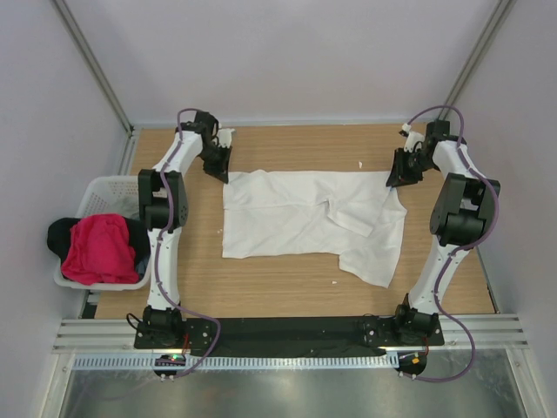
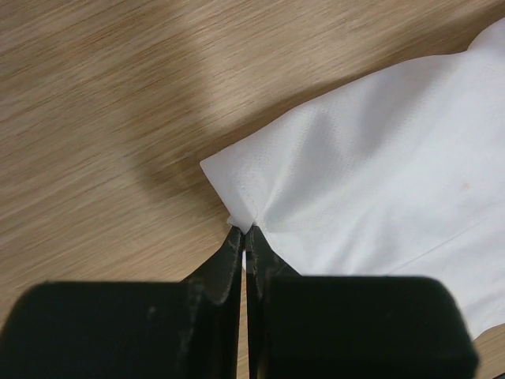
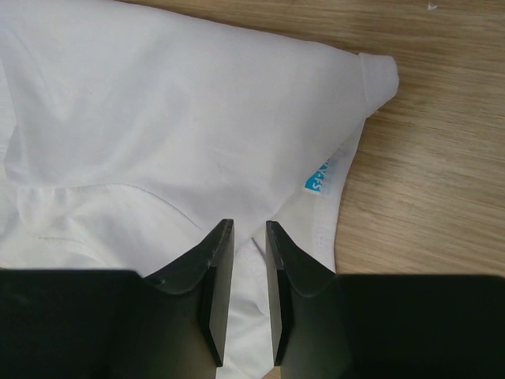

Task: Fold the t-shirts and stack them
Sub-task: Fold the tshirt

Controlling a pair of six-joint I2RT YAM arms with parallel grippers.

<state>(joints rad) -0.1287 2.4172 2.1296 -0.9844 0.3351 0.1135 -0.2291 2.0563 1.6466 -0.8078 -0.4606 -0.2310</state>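
Presently I record the white t-shirt [image 1: 300,218] lying spread mid-table [image 1: 278,287], its right side rumpled. Left gripper [image 2: 245,237]: jaws fully closed, pinching the shirt's far-left corner hem. Right gripper [image 3: 250,237]: jaws narrowly parted, hovering over cloth at the far-right corner, near a blue label [image 3: 316,180]. Pink-red t-shirt [image 1: 97,248] and black t-shirt [image 1: 57,233] lie in the basket [image 1: 103,185], far left.
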